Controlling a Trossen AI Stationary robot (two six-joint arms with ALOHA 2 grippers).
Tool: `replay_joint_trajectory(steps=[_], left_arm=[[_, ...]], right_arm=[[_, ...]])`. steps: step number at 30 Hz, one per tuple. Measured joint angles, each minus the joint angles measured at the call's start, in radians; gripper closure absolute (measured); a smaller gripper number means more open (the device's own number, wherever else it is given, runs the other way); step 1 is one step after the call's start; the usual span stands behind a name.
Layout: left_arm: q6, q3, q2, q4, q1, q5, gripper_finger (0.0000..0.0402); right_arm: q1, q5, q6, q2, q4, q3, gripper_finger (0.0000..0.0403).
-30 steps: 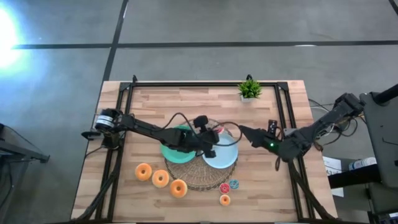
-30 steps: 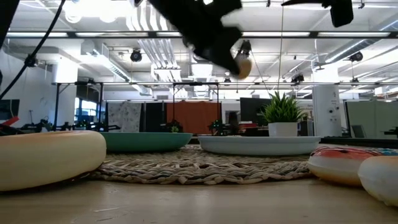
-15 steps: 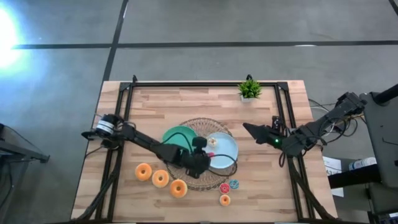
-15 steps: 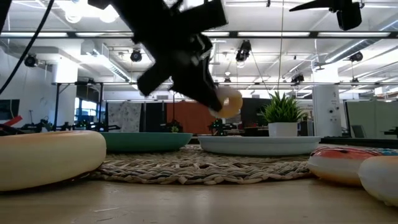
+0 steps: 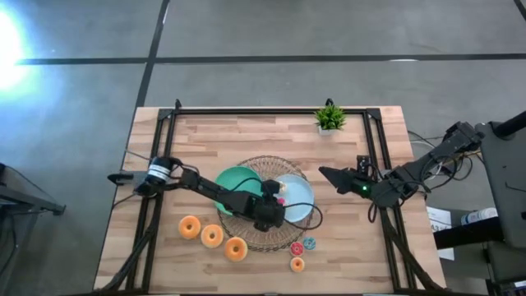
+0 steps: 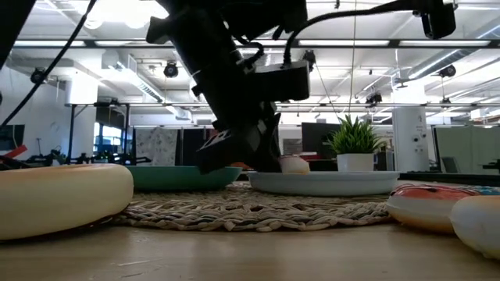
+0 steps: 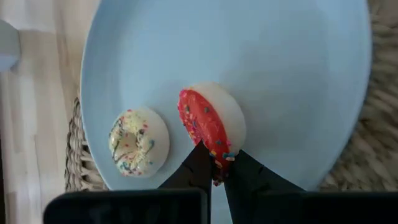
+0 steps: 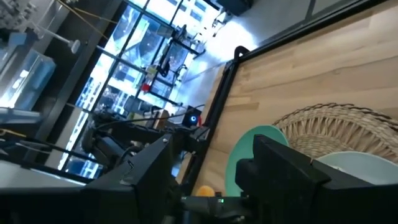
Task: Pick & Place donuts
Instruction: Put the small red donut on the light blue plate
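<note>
Donuts were spread over the worktop (image 5: 205,131), and one small red-frosted donut (image 7: 210,127) was held on edge between the closed fingers (image 7: 198,167) of the left pincer (image 5: 276,200), its lower rim down at the light-blue plate (image 7: 280,74). Just beside it on the same plate, a small white sprinkled donut (image 7: 138,140) lay flat. In the high view the left pincer was seen at the 9 o'clock edge of the light-blue plate (image 5: 302,197), which sat on the woven mat (image 5: 271,238) with the green plate (image 5: 232,182) touching it at 9 o'clock. In the low view the left arm (image 6: 234,94) came down in front of both plates, and a pale small donut (image 6: 294,164) showed at the plate's rim.

Three larger orange donuts (image 5: 212,236) were lined up at 7 o'clock from the mat, on bare wood. Three coin-sized donuts, a red one (image 5: 297,248), a blue one (image 5: 309,242) and an orange one (image 5: 297,264), lay close together at 5 o'clock from the mat.

The right pincer (image 5: 327,175) was held off the worktop at 3 o'clock from the plates, its fingers (image 8: 149,174) partly open and nothing between them. A small potted plant (image 5: 329,118) stood at 1 o'clock, near the far edge
</note>
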Motion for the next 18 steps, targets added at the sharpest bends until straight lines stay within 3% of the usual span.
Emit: replay_joint_trajectory(steps=[6, 18], left_arm=[[-0.043, 0.041, 0.007, -0.04, 0.0, 0.022, 0.0387], [-0.086, 0.093, -0.003, -0.117, -0.001, 0.08, 0.0278]], right_arm=[[0.0, -0.013, -0.003, 0.0, -0.003, 0.0, 0.0188], [0.0, -0.016, -0.003, 0.0, -0.018, 0.0, 0.0188]])
